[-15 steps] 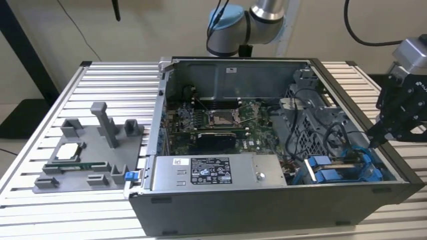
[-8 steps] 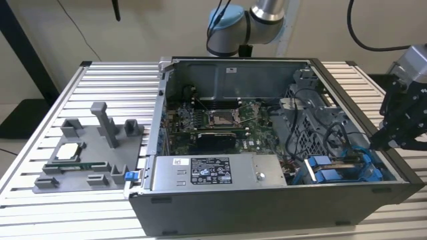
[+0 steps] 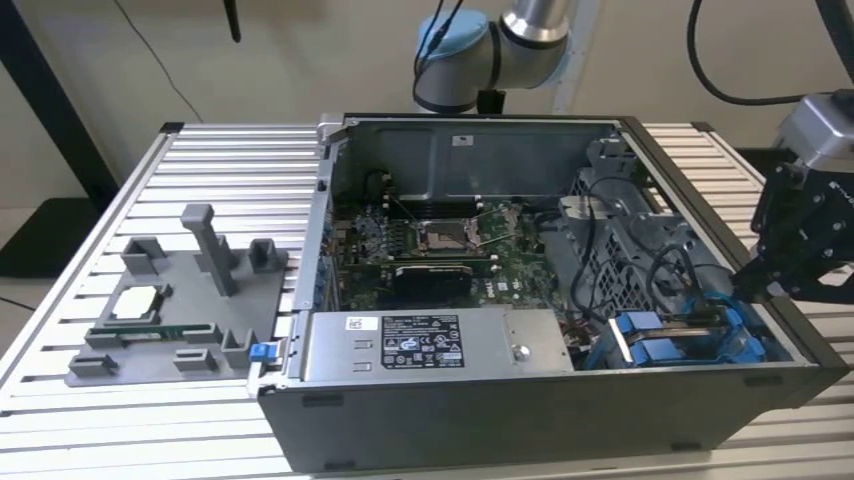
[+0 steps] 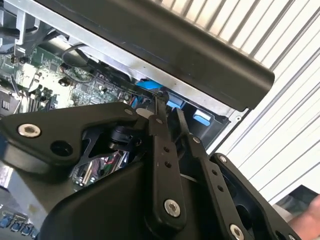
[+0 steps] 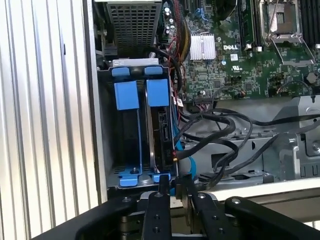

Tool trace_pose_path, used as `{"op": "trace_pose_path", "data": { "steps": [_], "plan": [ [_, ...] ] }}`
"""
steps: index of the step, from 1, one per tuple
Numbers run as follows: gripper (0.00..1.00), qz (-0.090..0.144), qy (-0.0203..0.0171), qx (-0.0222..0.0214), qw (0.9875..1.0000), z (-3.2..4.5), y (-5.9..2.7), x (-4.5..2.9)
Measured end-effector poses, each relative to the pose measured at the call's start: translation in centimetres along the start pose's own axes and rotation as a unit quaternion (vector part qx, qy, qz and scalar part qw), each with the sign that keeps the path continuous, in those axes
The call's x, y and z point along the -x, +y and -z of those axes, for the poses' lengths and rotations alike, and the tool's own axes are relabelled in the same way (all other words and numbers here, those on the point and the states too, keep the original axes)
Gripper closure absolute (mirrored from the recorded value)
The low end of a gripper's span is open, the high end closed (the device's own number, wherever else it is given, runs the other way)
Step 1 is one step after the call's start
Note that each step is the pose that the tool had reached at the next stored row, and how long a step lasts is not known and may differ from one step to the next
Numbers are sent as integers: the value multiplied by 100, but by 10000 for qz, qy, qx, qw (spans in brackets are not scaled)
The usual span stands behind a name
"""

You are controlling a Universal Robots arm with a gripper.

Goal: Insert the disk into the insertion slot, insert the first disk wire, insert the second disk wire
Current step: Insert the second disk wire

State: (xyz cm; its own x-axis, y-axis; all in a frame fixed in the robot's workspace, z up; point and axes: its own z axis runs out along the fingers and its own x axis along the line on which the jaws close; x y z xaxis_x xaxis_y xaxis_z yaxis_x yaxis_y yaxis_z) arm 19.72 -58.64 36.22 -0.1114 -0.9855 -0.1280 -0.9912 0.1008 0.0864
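The insertion slot [image 5: 107,150] is a grey metal bay with blue clips in the corner of the open computer case; in the exterior view the insertion slot [image 3: 678,345] is at the case's near right. The disk [image 5: 162,131] stands edge-on inside it under a blue tab, its connector side facing the motherboard. A blue disk wire [image 5: 188,167] curls beside the disk and runs down between my fingers. My gripper [image 5: 176,183] hangs over the bay's end by the case wall, fingers nearly together on that wire. From the side the gripper [image 4: 168,112] shows a narrow gap; the exterior view shows the gripper [image 3: 755,285] at the case's right wall.
A bundle of black cables [image 5: 220,134] lies next to the bay. The grey power-supply box [image 3: 427,342] sits in front of the motherboard [image 3: 427,240]. A grey fixture with parts [image 3: 174,300] stands on the slatted table at the exterior view's left.
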Motion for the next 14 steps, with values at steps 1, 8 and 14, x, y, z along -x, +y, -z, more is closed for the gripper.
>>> {"op": "trace_pose_path", "data": {
  "steps": [1, 8, 14],
  "plan": [
    [0, -3, -9, -7, 10000, -1, 6, 1],
    [0, -35, -64, -27, 10000, 59, 20, 16],
    [0, -46, -90, -65, 9999, 41, 20, 21]
  ]
}}
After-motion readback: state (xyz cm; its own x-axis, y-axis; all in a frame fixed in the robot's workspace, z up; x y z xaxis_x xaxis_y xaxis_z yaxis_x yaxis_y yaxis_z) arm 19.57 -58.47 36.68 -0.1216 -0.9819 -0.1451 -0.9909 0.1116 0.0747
